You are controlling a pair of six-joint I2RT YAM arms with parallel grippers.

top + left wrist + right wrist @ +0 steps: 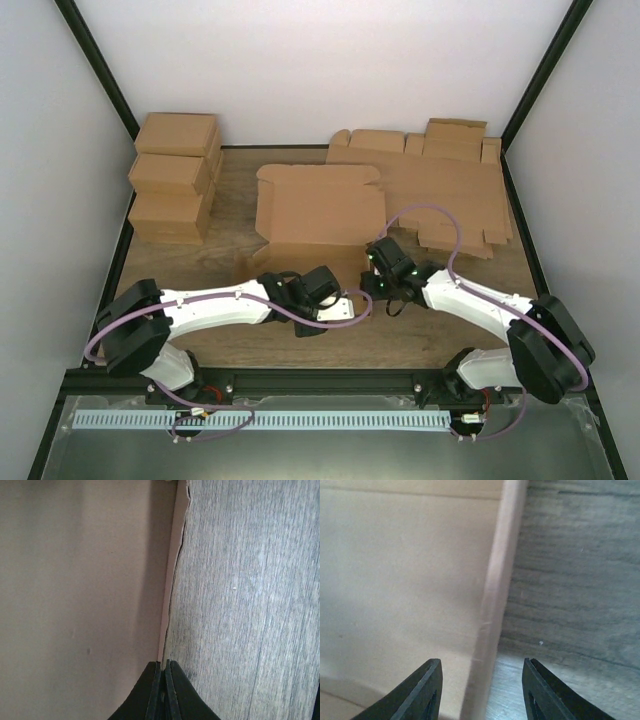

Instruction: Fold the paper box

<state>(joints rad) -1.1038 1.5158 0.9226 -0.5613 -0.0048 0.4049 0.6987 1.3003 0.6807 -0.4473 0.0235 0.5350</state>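
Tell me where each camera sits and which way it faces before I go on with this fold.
Top external: above and behind the bases, looking down at the table; shows left arm, right arm and the paper box.
Left wrist: on the left arm, looking along its shut left gripper down the box's edge.
Right wrist: on the right arm, looking past its open right gripper, which straddles a box edge.
Shared: both wrist views show box cardboard on the left, wood table on the right.

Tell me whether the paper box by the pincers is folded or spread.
Spread: the paper box lies opened out on the table, its panels and flaps showing, not closed like the boxes stacked far left.
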